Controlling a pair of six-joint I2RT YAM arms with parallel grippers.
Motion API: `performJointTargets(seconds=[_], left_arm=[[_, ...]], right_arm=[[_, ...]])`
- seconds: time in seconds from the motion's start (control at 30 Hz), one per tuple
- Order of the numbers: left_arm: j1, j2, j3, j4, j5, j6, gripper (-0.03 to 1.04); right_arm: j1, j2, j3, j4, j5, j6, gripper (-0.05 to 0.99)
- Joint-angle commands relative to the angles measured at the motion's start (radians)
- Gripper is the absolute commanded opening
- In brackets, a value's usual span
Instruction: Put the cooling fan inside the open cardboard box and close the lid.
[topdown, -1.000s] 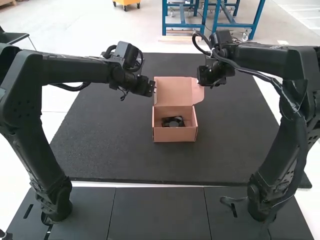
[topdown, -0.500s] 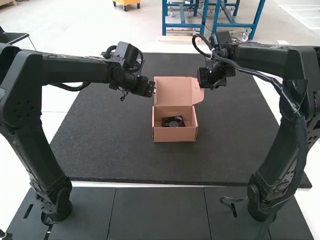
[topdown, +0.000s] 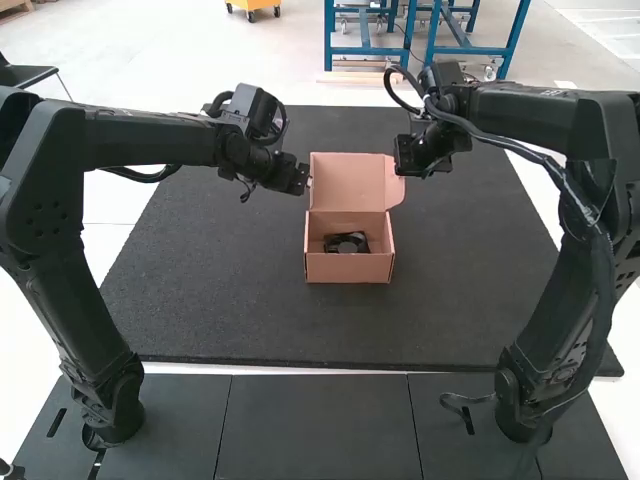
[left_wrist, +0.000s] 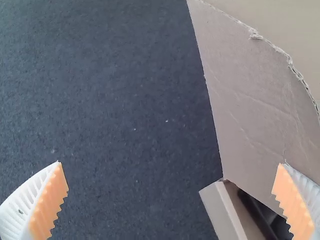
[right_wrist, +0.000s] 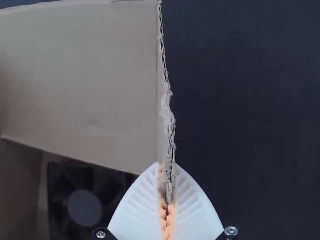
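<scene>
Right wrist view confirms my right fingers (right_wrist: 142, 212) pinch the lid (right_wrist: 80, 80) edge. The left fingers (left_wrist: 42, 202) stand spread beside it. In the high view, the fan (topdown: 346, 243) lies inside the box (topdown: 349, 266), mid-frame.

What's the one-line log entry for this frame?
cooling fan: in box | lid: open | right end effector: shut on lid's side edge | left end effector: open, beside lid's opposite edge

- No legible text, label, brand, number or sign in any view.
- brown cardboard box (topdown: 348, 262): outer walls plain, unprinted.
- raised cardboard lid (topdown: 345, 182): inner face plain.
- black square cooling fan (right_wrist: 82, 205): grey round hub patch, too blurred to read.
</scene>
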Motion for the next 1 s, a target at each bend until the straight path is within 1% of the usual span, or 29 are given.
performJointTargets(seconds=[0.0, 0.1, 0.37, 0.77, 0.97], left_arm=[[-0.008, -0.034, 0.048, 0.001, 0.012, -0.005, 0.97], [-0.008, -0.036, 0.048, 0.001, 0.012, -0.005, 0.97], [-0.008, -0.039, 0.048, 0.002, 0.012, -0.005, 0.97], [-0.008, -0.045, 0.043, -0.007, 0.012, 0.000, 0.97], [-0.022, -0.045, 0.039, -0.033, 0.013, 0.006, 0.97]], right_arm=[[-0.002, -0.033, 0.028, -0.005, -0.005, -0.003, -0.02], [0.000, -0.041, 0.021, -0.006, -0.010, -0.005, -0.02], [0.016, -0.041, 0.005, -0.026, -0.048, -0.006, -0.02], [0.055, -0.041, -0.022, -0.029, -0.057, -0.001, -0.02], [0.055, -0.041, -0.038, -0.048, -0.057, -0.011, -0.02]])
